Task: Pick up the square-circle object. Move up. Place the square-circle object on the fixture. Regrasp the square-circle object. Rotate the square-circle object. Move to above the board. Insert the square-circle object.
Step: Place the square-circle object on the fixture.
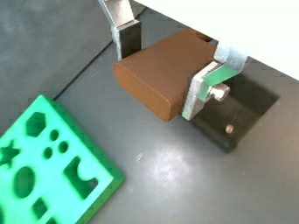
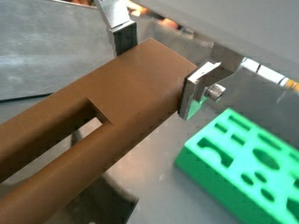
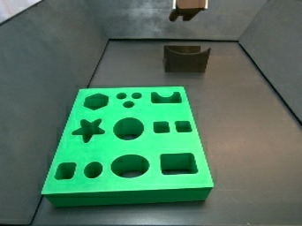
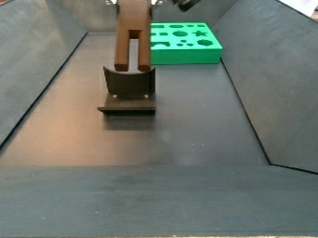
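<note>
My gripper (image 1: 162, 80) is shut on the square-circle object (image 1: 158, 70), a slim brown peg with a slot along it, held near one end. In both wrist views the silver fingers (image 2: 198, 89) press its two sides, and the long part (image 2: 93, 122) runs out from the jaws. In a side view the gripper (image 3: 186, 7) hangs high over the fixture (image 3: 185, 57), a dark notched block on the floor. The peg (image 4: 130, 37) overlaps the fixture (image 4: 126, 88) in that picture, and I cannot tell if they touch. The green board (image 3: 130, 141) lies flat beyond the fixture.
Grey sloping walls (image 3: 271, 79) close in the dark floor on both sides (image 4: 37, 65). The board (image 4: 183, 42) sits at one end of the floor and the fixture near the middle. The fixture's base plate (image 1: 239, 114) shows under the peg.
</note>
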Tool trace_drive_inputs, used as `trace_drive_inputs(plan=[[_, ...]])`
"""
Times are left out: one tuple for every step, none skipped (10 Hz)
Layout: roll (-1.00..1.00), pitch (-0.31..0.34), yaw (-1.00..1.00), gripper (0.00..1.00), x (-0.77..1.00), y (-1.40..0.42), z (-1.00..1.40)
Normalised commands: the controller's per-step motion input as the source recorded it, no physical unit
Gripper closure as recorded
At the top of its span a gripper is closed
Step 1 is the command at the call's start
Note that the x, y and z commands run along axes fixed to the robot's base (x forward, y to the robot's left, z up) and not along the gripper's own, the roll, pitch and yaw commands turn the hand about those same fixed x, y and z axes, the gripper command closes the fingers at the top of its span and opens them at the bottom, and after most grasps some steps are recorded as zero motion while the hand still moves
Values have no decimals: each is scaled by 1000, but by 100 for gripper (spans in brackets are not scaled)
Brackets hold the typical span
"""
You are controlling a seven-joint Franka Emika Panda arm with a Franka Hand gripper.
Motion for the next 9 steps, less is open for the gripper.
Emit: trace_drive_inputs(plan=[[-1000,149,-143,100,179,37,-12],[-1000,151,-156,100,124,40,-12],[-1000,134,-199,100,55,40,-5],[-1000,129,-225,100,52,40,-8],[-784,92,-224,100,72,39,-12],[-594,62,-213,100,86,44,-17],[-348,22,-192,100,87,45,-15],[-226,-2,-172,100,75,31,-2],[-228,-92,-95,100,90,24,-1000]])
